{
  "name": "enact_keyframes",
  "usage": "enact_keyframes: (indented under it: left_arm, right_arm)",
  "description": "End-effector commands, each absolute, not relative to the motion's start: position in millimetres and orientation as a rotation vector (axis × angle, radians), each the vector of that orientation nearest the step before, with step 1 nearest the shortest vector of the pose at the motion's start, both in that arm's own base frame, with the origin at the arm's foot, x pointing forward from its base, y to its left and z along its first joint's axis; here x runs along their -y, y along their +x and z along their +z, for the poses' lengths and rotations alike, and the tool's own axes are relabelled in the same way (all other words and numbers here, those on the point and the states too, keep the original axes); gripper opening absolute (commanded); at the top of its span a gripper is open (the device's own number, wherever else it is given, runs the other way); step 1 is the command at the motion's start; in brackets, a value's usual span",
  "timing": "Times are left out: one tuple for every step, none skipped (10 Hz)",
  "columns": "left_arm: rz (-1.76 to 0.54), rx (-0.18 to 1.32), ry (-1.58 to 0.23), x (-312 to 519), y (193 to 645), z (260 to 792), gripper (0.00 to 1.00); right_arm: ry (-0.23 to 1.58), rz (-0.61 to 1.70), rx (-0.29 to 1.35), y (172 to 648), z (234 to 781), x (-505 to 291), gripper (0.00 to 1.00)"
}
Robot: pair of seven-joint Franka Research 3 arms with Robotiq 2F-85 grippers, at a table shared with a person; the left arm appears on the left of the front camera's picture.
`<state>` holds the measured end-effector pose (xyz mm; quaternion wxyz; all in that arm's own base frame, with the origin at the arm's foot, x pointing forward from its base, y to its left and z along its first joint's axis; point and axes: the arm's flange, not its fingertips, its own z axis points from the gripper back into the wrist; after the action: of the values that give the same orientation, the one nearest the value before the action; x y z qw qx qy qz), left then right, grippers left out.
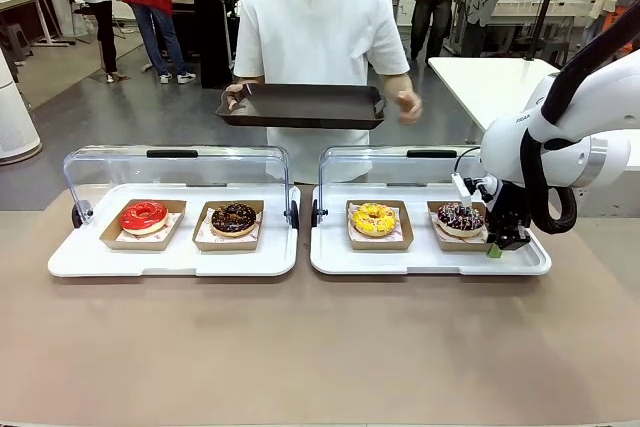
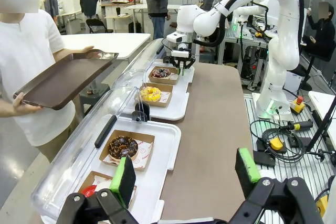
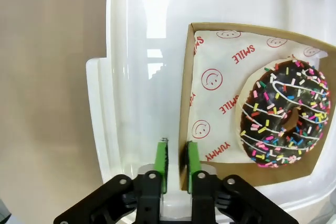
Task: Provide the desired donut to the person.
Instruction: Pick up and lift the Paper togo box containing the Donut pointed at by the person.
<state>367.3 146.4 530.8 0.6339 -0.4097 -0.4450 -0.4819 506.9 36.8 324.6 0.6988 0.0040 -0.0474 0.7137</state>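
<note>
The person (image 1: 315, 37) in a white shirt stands across the table and holds a dark brown tray (image 1: 300, 105) level at waist height. A chocolate donut with coloured sprinkles (image 3: 283, 114) lies in a brown cardboard box (image 3: 186, 77) at the right end of the right white tray (image 1: 420, 262). My right gripper (image 3: 177, 153) points down at the box's near wall. One green pad is inside the box and the other outside, closing on the wall. In the front view it (image 1: 494, 244) stands beside that donut (image 1: 460, 217). My left gripper (image 2: 185, 171) is open and holds nothing, above the table's left end.
A yellow donut (image 1: 374, 218) shares the right tray. A red donut (image 1: 144, 215) and a chocolate donut (image 1: 234, 218) sit in boxes on the left white tray (image 1: 170, 257). Both clear lids (image 1: 180, 162) stand raised behind them. Bare brown tabletop (image 1: 320, 347) lies in front.
</note>
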Motion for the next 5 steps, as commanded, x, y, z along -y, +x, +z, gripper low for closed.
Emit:
enact_keyframes:
  left_arm:
    - [-1.104,1.025,-0.943,-146.6,366.3,531.4,1.00]
    - [-1.104,1.025,-0.943,-146.6,366.3,531.4,1.00]
    - [-1.104,1.025,-0.943,-146.6,366.3,531.4,1.00]
    - [-1.104,1.025,-0.943,-146.6,366.3,531.4,1.00]
    - [-1.104,1.025,-0.943,-146.6,366.3,531.4,1.00]
  right_arm:
    - [0.050,1.608,0.131,513.0,320.6,-34.2,0.00]
    - [0.051,1.610,0.132,513.1,320.1,-34.0,0.00]
    - [0.052,1.612,0.132,512.8,319.8,-33.9,0.00]
    - [0.053,1.614,0.133,512.8,319.7,-33.5,0.00]
    - [0.053,1.618,0.134,512.6,319.6,-33.5,0.00]
